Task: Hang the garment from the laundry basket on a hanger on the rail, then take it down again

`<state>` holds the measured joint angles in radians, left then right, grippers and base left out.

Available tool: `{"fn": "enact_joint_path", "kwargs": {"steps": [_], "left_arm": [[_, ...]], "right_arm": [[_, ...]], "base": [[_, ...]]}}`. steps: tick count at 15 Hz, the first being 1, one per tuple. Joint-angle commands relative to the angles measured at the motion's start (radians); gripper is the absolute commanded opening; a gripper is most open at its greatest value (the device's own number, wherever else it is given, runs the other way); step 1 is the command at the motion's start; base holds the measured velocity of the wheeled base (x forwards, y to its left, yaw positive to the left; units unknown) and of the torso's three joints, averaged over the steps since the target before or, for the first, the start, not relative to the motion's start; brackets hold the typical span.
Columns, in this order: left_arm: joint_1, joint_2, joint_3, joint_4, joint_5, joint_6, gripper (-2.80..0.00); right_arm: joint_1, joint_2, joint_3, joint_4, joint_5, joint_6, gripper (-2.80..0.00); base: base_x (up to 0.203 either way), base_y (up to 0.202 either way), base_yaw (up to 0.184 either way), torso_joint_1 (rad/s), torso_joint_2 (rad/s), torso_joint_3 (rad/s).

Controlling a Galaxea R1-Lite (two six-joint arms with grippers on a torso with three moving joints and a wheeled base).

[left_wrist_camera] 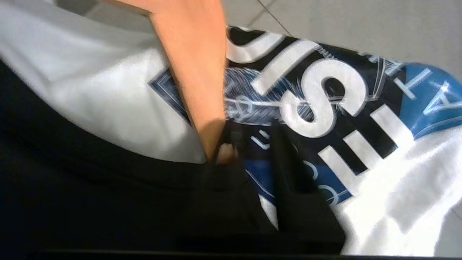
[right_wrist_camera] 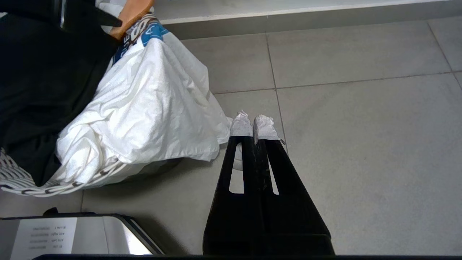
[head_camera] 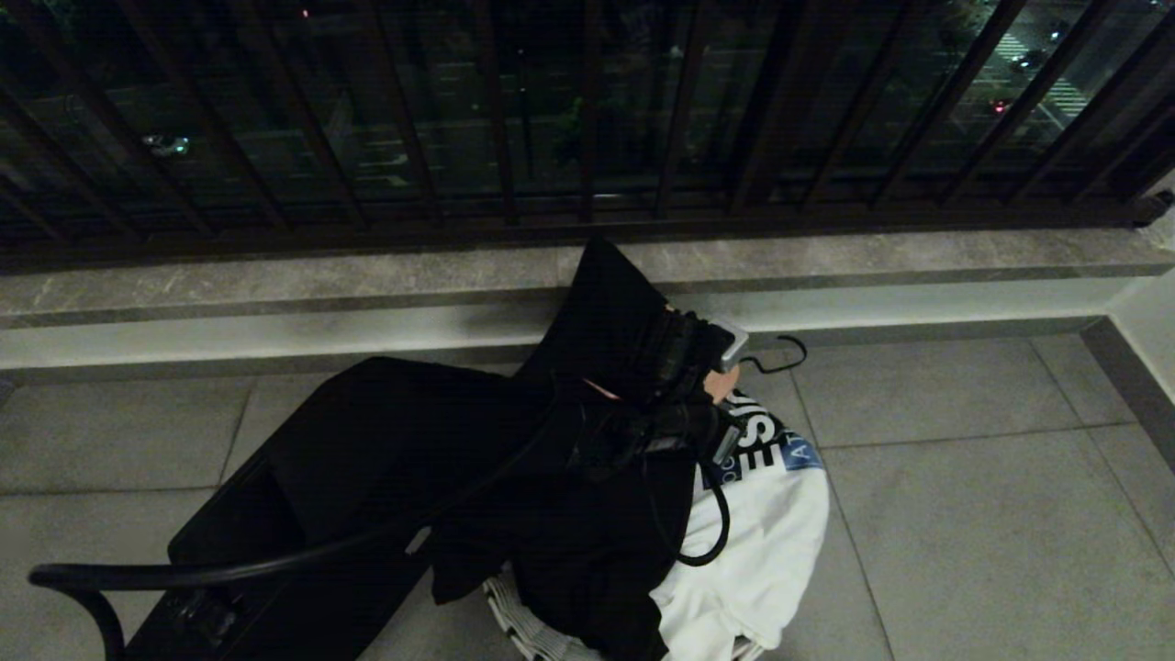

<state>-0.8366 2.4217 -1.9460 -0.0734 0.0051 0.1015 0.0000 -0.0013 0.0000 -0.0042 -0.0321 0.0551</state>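
While the left arm reaches down over the basket [head_camera: 514, 613], its gripper [left_wrist_camera: 249, 151] sits right at the wooden hanger [left_wrist_camera: 191, 65], the 2 black fingers [left_wrist_camera: 299, 187] standing a little apart over the printed chest of the white shirt [head_camera: 762, 542]; one finger lies against the hanger's lower end, and I cannot tell whether the hanger is really pinched or just touched. The shirt is heaped in the basket and spills over its far rim onto the grey floor tiles [head_camera: 991, 514], with its black and blue lettered print facing up. The hanger lies on the shirt with its dark wire hook [head_camera: 780, 360] pointing right, alongside the low stone ledge [head_camera: 275, 275] under the dark window grille [head_camera: 587, 110]. A black cloth [head_camera: 569, 542] lies under the left arm and over the near side of the basket, covering much of the patterned rim. The right gripper [right_wrist_camera: 253, 124] hangs off to the side over bare tiles, just beside the shirt's hem, its 2 white-wrapped fingertips [right_wrist_camera: 241, 125] pressed together with nothing between them. The rail is not in sight from where I stand.
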Motion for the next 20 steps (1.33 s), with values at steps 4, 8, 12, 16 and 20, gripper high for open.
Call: {"fn": "enact_joint_path", "kwargs": {"steps": [4,8,12,16,20], "left_arm": [[0.002,0.014,-0.001,-0.012,0.007,0.026,0.0],[0.003,0.059,-0.001,-0.093,0.028,0.059,0.0],[0.015,0.061,-0.002,-0.098,0.03,0.066,0.0],[0.039,0.073,-0.002,-0.123,0.03,0.076,0.0],[0.045,0.089,-0.002,-0.161,0.029,0.086,0.0]], "right_arm": [[0.0,0.001,0.0,0.001,0.0,0.0,-2.8],[0.0,0.001,0.0,0.0,0.0,0.0,-2.8],[0.0,0.001,0.0,0.0,0.0,0.0,-2.8],[0.0,0.001,0.0,0.0,0.0,0.0,-2.8],[0.0,0.001,0.0,0.0,0.0,0.0,-2.8]], "base": [[0.0,0.0,0.0,0.0,0.0,0.0],[0.0,0.0,0.0,0.0,0.0,0.0],[0.0,0.0,0.0,0.0,0.0,0.0],[0.0,0.0,0.0,0.0,0.0,0.0],[0.0,0.0,0.0,0.0,0.0,0.0]]}}
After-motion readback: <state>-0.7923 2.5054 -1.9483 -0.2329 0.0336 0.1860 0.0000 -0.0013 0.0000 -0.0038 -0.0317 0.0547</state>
